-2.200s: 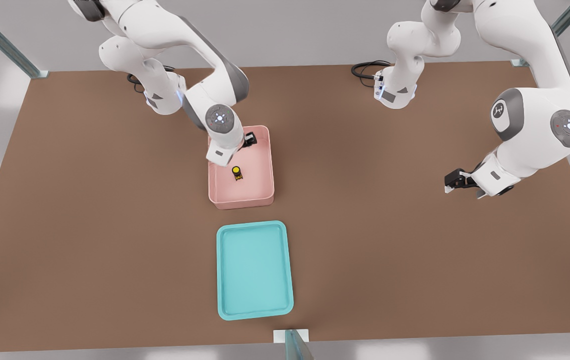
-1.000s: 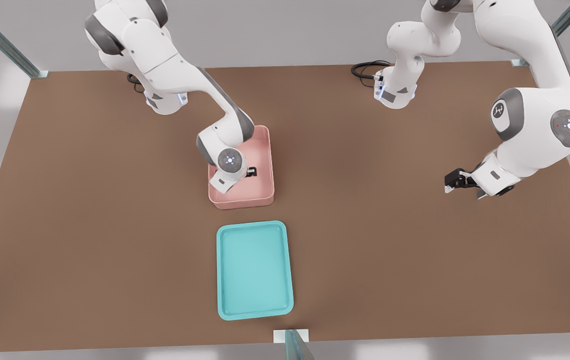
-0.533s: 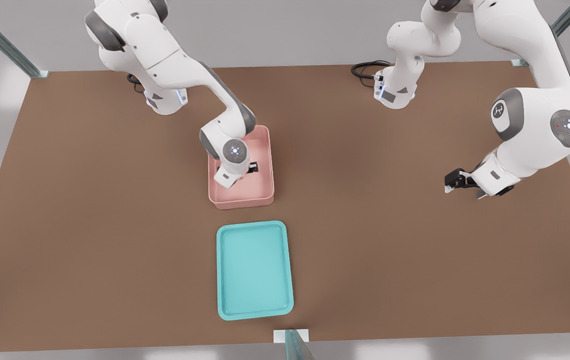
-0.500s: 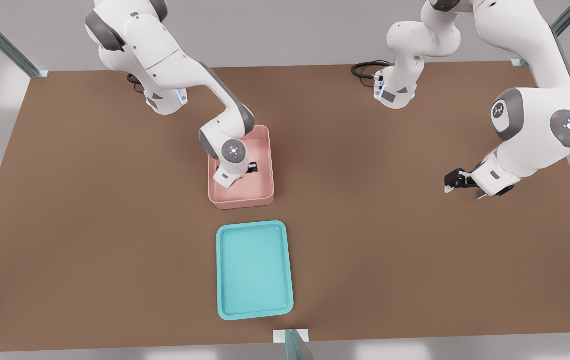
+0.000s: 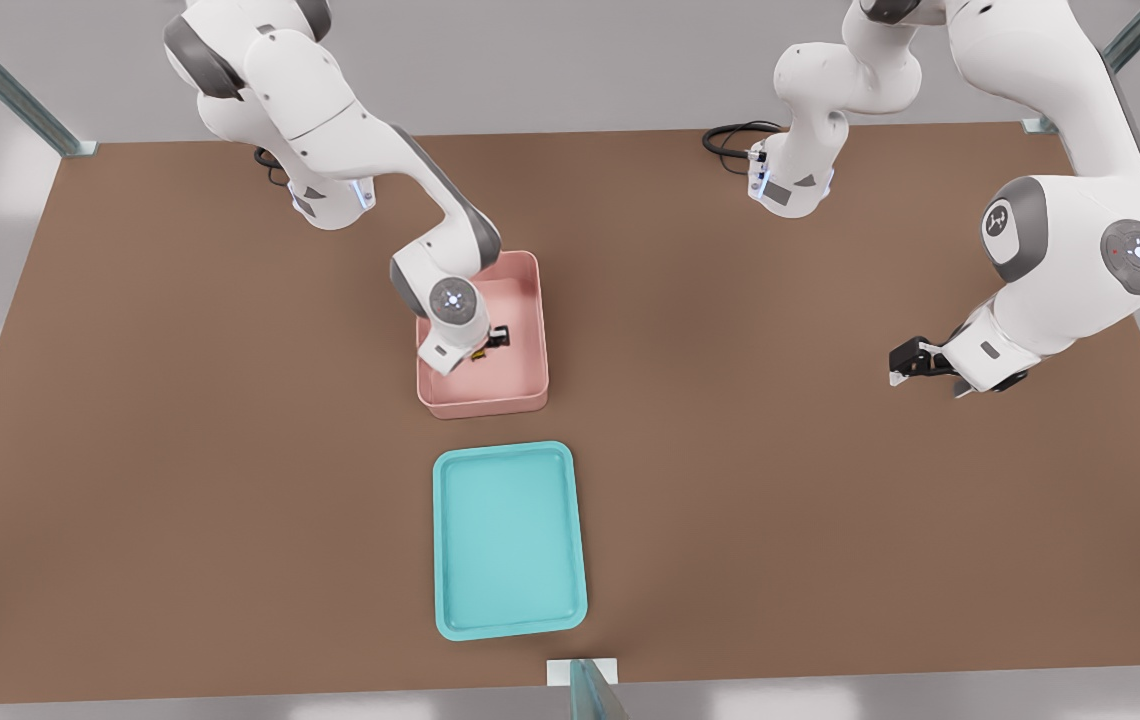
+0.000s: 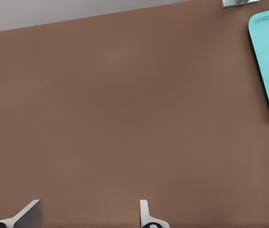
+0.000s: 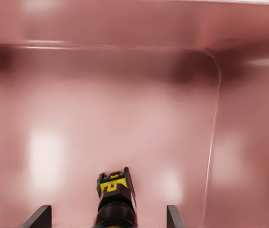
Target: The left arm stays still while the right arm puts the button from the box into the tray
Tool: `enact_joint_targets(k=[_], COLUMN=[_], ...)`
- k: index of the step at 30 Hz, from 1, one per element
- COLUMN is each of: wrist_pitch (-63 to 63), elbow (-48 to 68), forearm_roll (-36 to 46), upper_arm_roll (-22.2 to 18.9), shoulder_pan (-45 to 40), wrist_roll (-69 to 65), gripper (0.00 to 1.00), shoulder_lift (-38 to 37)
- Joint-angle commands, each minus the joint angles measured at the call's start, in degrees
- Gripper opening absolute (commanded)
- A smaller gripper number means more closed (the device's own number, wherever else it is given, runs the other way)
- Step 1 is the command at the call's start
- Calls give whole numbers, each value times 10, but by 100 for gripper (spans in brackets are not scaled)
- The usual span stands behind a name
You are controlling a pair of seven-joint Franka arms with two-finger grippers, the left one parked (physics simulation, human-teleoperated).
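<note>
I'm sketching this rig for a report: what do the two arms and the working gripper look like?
Both arms are glossy white with rounded grey joint covers; a round grey cap with a small glowing centre marks the right arm. Black cables coil at both bases. The left arm ends in a small black-and-white gripper. The working gripper, inside the pink box, is black.

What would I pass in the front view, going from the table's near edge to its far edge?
Teal tray → pink box → the gripper, open, down inside the box and straddling the button → the working arm's base.
</note>
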Motion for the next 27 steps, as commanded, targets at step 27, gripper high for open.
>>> enact_joint_targets(k=[27], wrist_pitch=[29], elbow=[-27], forearm_roll=[3], upper_arm_roll=[4], shoulder_pan=[-6], wrist_roll=[-28], gripper=[64], shoulder_lift=[-3])
